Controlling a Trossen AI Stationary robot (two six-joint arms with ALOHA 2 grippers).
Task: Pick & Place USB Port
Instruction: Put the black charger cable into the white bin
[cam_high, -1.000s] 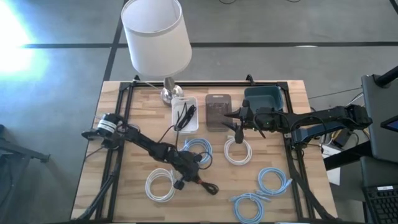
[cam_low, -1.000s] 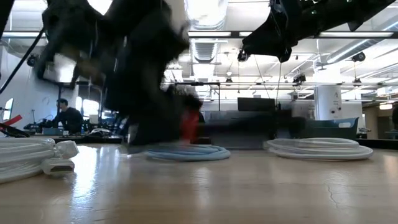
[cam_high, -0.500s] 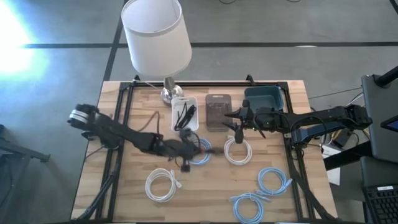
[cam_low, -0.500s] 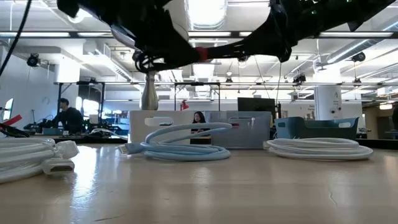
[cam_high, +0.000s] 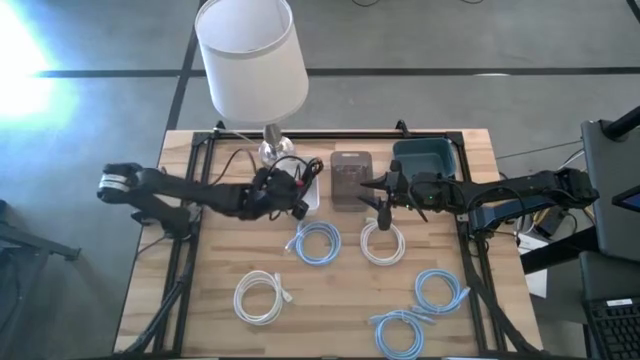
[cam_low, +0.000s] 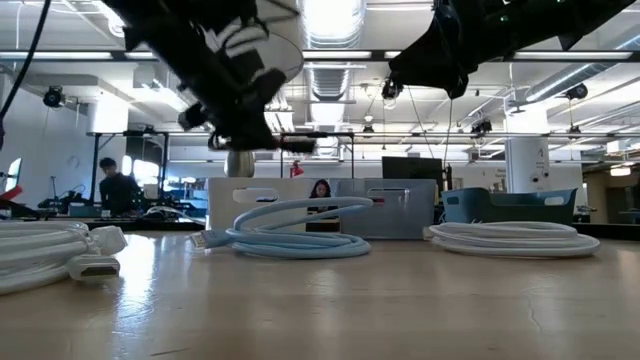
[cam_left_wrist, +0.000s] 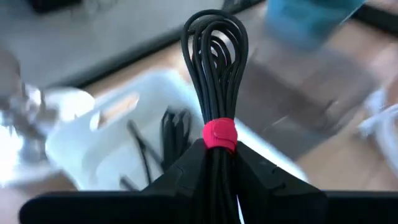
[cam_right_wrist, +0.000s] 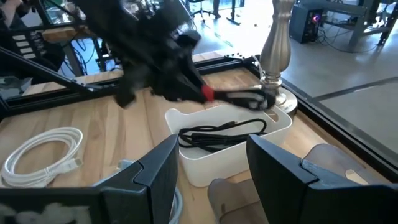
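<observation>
Table: pale butcher-block wood in narrow strips, framed by black rails
White cable coil: glossy round loops lying flat on the near left part of the table
Light blue coils: two loose rings of smooth cable at the near right, just beside each other
Middle coils: a light blue ring and a white ring lying side by side at the table's centre
Left claw: clamped on a black USB cable folded into a long narrow bundle and cinched by a red band; the bundle hangs above the white bin
White bin: smooth plastic, rounded corners, a loose black cable lying inside
Right claw: fingers apart, holding nothing, raised over the table just beyond the white ring
Grey bin: see-through, with upright walls, between the white bin and the teal bin
Teal bin: deep, with straight walls
Lamp: white drum shade on a turned metal stem, at the far edge
</observation>
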